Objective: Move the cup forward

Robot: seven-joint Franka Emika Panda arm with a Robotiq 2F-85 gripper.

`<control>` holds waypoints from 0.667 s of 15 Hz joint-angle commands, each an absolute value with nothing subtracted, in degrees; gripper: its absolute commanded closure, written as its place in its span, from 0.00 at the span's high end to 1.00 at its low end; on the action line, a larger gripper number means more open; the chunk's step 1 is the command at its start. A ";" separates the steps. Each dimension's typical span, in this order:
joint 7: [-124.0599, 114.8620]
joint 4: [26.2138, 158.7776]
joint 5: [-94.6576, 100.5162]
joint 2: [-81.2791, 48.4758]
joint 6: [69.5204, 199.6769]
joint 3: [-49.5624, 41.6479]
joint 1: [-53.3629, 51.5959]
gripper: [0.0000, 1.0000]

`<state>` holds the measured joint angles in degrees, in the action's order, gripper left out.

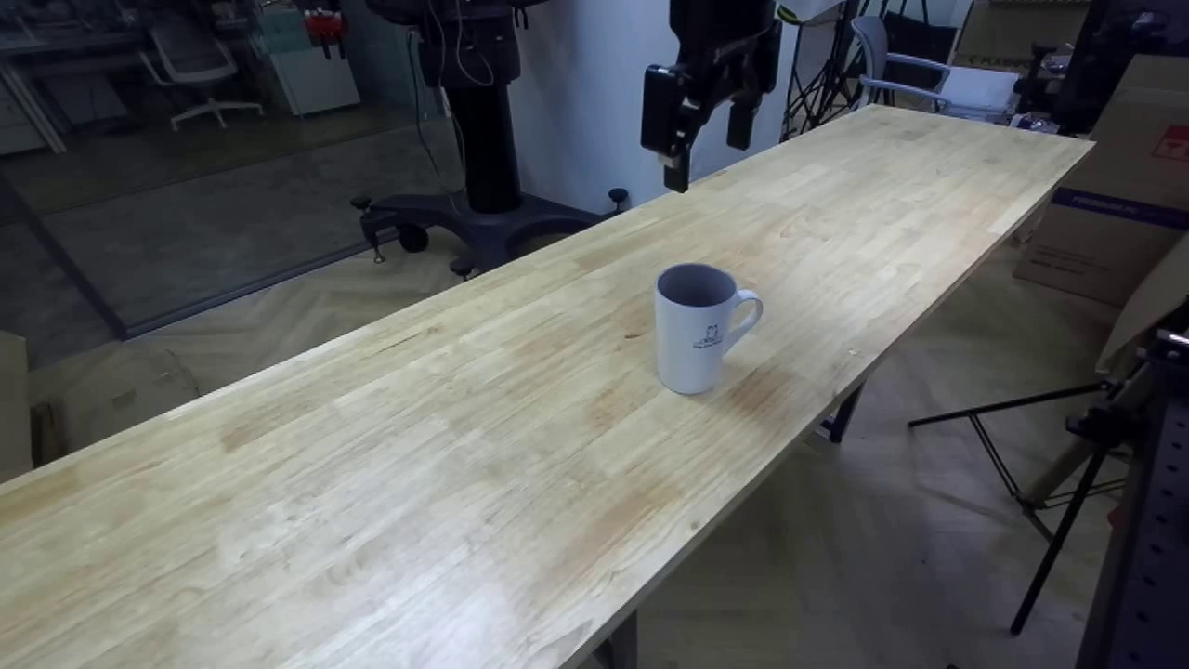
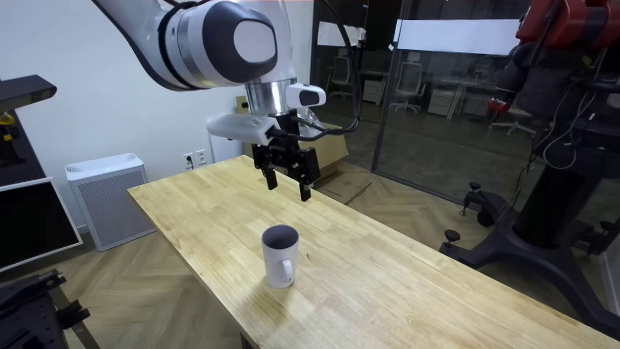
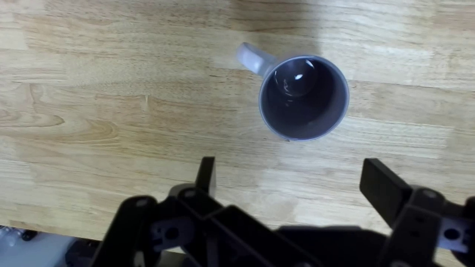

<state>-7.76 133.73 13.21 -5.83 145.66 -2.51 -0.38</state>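
The cup [image 1: 685, 344] stands upright on the wooden table [image 1: 418, 483], a little right of the middle of the frame in an exterior view, with a small dark drawing on its white side. In the wrist view it sits above and right of centre, its handle [image 3: 254, 59] reaching to the upper left and its dark grey inside (a few bright glints near the bottom) turned up to the camera. The gripper [image 2: 288, 190] hangs in the air in both exterior views, higher in the frame than the cup and apart from it. Its fingers [image 3: 384, 189] are spread wide, with bare wood showing between them. The robot arm [image 2: 218, 48] comes in from the upper left in an exterior view. A chair [image 1: 871, 51] shows at the upper right in an exterior view, with a cardboard box [image 1: 1096, 246] near the right edge.
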 commanded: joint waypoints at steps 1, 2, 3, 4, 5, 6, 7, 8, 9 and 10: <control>-5.48 134.87 9.25 -6.68 146.92 -1.23 -0.47 1.00; -4.14 135.21 7.06 -7.18 147.10 -0.61 -0.56 1.00; -3.54 135.39 5.66 -7.76 147.31 -0.13 -0.73 1.00; -2.91 135.39 4.28 -8.51 147.44 0.31 -0.83 1.00; -2.14 135.30 2.96 -9.19 147.38 0.73 -0.85 1.00; -1.84 135.19 2.13 -10.04 147.47 0.99 -0.93 1.00; -1.60 135.23 1.76 -10.73 148.07 1.13 -0.96 1.00; -1.32 135.28 1.55 -11.49 149.03 1.18 -0.95 1.00; -1.24 135.23 2.02 -12.36 150.25 1.05 -0.97 1.00; -0.88 135.17 2.28 -13.24 151.43 0.96 -0.91 1.00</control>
